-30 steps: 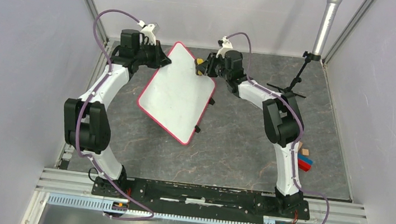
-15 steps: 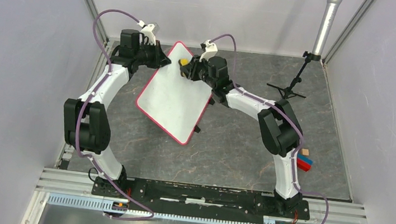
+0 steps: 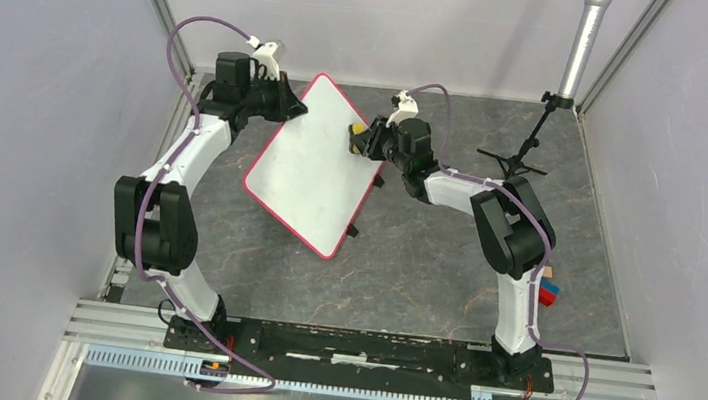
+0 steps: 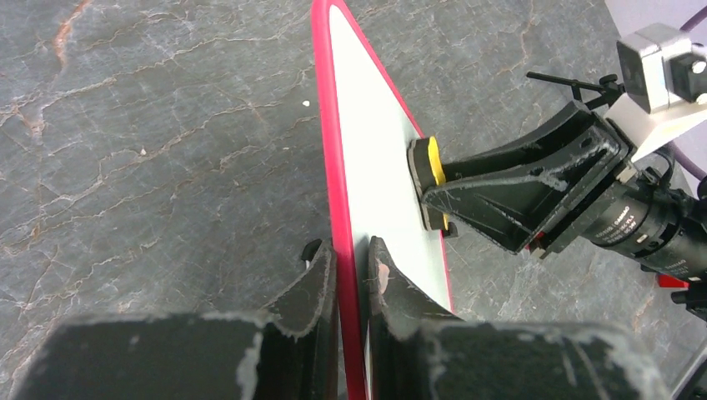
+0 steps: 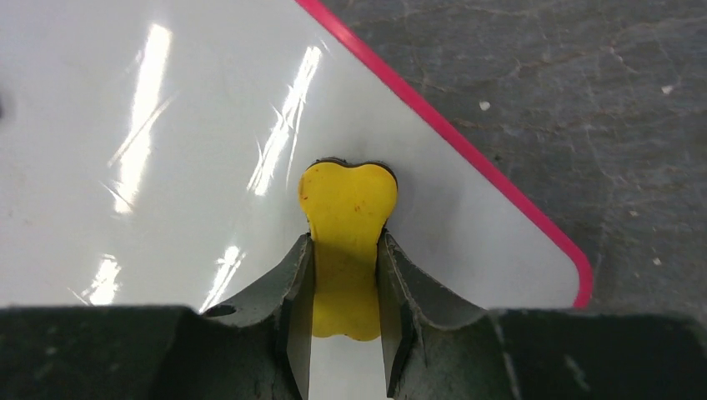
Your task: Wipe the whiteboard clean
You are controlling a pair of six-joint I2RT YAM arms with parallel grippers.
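The right tool [image 5: 343, 243] is narrow, its jaws clamped on a yellow eraser [image 5: 348, 193]. The eraser is pressed flat on the whiteboard [image 3: 305, 169], close to its right corner. The eraser's dark pad is mostly hidden under the yellow body. The left tool [image 4: 351, 260] is pinched shut on the whiteboard's red rim, at its far left edge. The whiteboard is tilted above the surface [image 3: 424, 258], and its long axis goes from far to near, leaning a little left. Whether its near corner touches the surface, I cannot tell. Any handwriting is too faint to make out.
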